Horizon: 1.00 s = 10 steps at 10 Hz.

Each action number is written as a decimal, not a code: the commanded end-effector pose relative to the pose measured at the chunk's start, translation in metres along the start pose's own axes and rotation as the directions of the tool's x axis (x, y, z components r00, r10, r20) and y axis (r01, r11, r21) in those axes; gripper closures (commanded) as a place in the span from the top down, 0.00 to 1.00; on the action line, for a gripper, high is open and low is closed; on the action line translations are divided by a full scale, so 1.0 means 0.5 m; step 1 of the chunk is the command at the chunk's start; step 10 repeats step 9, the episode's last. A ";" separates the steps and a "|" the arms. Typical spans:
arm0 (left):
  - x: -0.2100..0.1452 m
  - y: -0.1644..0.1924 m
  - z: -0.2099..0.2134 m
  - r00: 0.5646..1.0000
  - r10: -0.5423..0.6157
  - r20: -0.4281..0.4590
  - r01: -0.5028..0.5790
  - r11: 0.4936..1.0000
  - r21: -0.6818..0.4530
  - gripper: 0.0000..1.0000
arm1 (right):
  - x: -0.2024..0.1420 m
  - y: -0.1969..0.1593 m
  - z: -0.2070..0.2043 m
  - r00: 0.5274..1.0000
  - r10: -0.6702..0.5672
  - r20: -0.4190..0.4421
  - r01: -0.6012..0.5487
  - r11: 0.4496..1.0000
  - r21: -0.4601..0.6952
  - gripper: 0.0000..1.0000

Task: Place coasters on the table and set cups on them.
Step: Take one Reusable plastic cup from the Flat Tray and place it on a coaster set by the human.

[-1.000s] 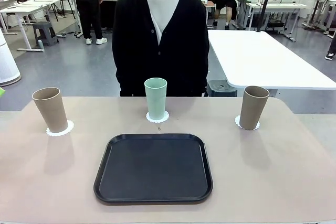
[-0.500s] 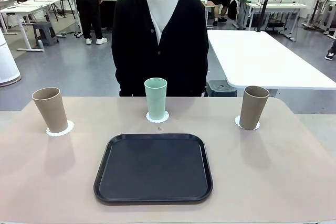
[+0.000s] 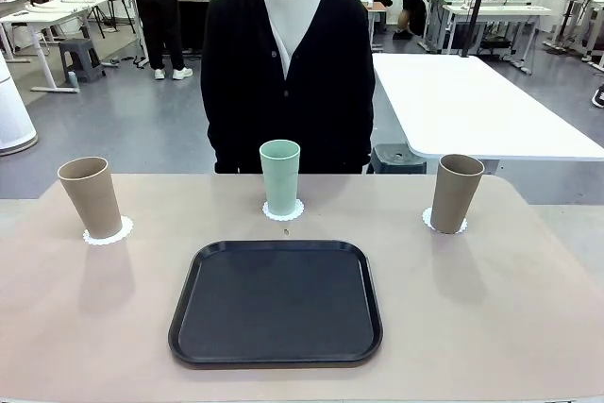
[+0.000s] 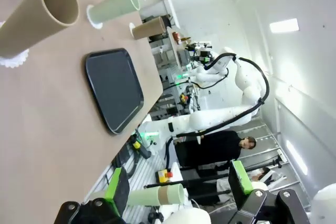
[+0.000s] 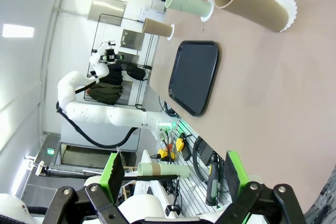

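Coasters and cups already sit paired on the table (image 3: 528, 309): a tan cup (image 3: 91, 197) on its white scalloped coaster (image 3: 122, 230), a mint green cup (image 3: 280, 176) on a coaster (image 3: 295, 211), and a second tan cup (image 3: 457, 193) on a coaster (image 3: 427, 222).

From your left gripper (image 4: 178, 190), fingers spread apart and holding nothing, the first tan cup lies nearest, well ahead, with the black tray (image 4: 114, 88) beyond it and the other two cups farther off. From your right gripper (image 5: 172, 174), also spread wide and empty, the second tan cup lies nearest, well ahead, the tray to one side.

A person (image 3: 288, 63) stands at the far edge, behind the green cup.

The task looks complete. Your best move is probably restraint: keep both grippers high and well clear, since these tall cups would likely tip at a light knock.
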<state>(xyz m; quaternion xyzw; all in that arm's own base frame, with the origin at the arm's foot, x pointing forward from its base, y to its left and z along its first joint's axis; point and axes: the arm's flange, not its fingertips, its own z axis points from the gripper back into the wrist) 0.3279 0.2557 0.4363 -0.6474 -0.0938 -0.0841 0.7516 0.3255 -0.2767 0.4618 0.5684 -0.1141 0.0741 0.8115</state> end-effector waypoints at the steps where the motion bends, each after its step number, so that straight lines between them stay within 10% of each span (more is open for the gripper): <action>1: 0.004 -0.003 0.015 0.998 0.001 -0.055 -0.002 1.000 -0.014 1.00 | -0.003 0.001 0.002 1.000 0.001 -0.010 -0.001 1.000 -0.005 1.00; 10: 0.007 0.002 0.005 1.000 0.008 -0.017 -0.008 1.000 -0.007 1.00 | -0.003 0.001 0.002 1.000 0.001 -0.010 -0.001 1.000 -0.005 1.00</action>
